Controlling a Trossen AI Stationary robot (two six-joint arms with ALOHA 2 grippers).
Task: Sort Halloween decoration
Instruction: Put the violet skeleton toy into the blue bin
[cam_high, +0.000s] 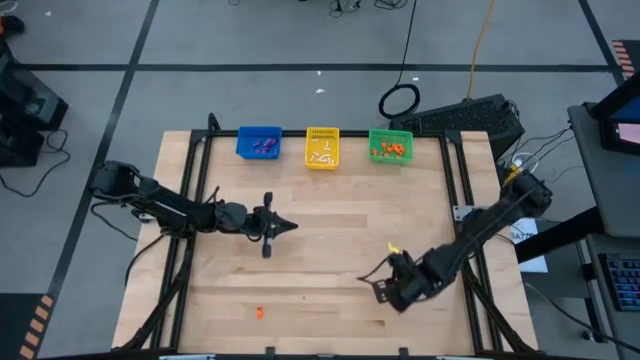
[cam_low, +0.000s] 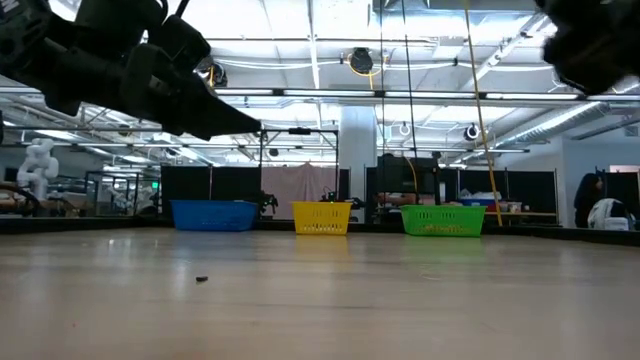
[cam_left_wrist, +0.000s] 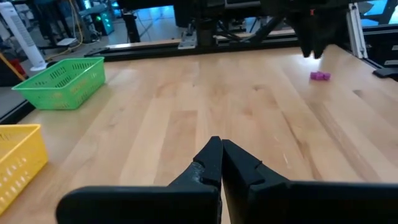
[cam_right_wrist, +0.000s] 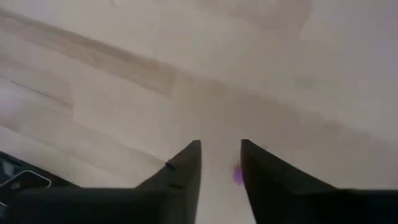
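Observation:
A tiny purple trinket (cam_left_wrist: 320, 76) lies on the wooden table (cam_high: 330, 230) right of centre. My right gripper (cam_right_wrist: 221, 146) hangs over it pointing down, open; the trinket (cam_right_wrist: 237, 175) shows between the fingers, close to one of them. In the high view that gripper (cam_high: 375, 285) hides the trinket. A tiny orange trinket (cam_high: 259, 312) lies near the table's front edge. My left gripper (cam_high: 285, 226) is shut with nothing in it, level above the table's middle left, its own view (cam_left_wrist: 221, 149) facing the right side.
Three baskets stand along the far edge: blue (cam_high: 259, 143) with purple pieces, yellow (cam_high: 322, 147) with white ones, green (cam_high: 390, 146) with orange ones. The black frame rails (cam_high: 190, 180) run along both table sides. Bare wood lies between the two arms.

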